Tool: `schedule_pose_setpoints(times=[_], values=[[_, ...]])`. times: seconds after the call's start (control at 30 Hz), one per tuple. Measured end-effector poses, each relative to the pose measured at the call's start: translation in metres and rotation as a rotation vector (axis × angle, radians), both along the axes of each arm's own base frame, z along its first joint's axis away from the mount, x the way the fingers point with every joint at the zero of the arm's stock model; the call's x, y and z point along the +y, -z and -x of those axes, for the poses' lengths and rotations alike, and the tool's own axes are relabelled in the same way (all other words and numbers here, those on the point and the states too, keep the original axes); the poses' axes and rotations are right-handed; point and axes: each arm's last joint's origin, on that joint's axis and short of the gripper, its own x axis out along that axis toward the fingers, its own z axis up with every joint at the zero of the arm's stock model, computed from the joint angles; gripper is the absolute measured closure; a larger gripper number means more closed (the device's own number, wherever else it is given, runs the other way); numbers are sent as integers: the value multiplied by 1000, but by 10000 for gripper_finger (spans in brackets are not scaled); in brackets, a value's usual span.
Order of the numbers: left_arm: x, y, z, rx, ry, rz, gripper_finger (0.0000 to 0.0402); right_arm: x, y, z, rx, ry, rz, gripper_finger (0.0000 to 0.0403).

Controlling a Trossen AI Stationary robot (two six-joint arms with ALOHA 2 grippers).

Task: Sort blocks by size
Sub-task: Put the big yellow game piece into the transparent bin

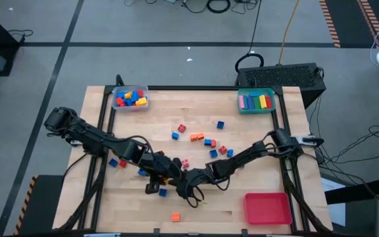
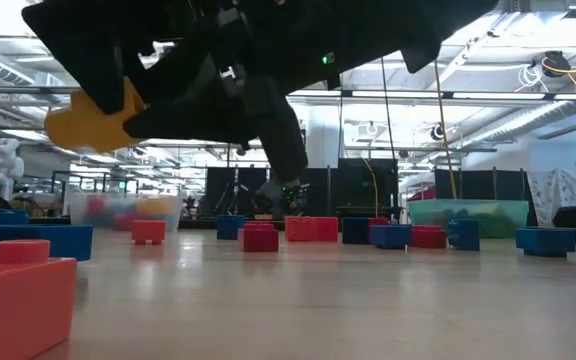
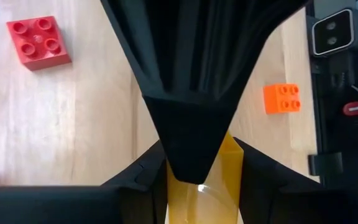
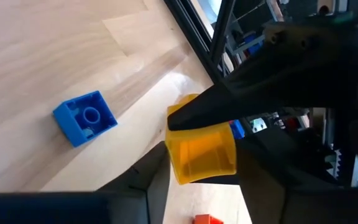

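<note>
Both arms meet near the tabletop's centre, toward 6 o'clock. The left hand and the right hand each close their fingers on 1 yellow brick, held raised above the wood between them. In the left wrist view the yellow brick sits between that hand's 2 dark fingers, with the other arm's finger pressed on its end. Loose blocks lie scattered around the centre. A clear tray at 11 o'clock holds mixed bricks, a teal tray at 1 o'clock holds long bars, and a red tray sits at 5 o'clock.
</note>
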Motion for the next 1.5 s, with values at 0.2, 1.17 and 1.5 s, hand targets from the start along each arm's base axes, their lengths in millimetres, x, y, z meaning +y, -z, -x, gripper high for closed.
schedule_pose_setpoints(times=[0.2,1.17,1.5], values=[[0,0,-1,-1,-9,16,266,0,-1,0,-5,-4,-10,260],[0,-1,-2,-19,-4,4,251,3,0,0,-8,18,-28,326],[13,-36,20,-86,-88,-67,180,2,5,1,27,66,-59,315]])
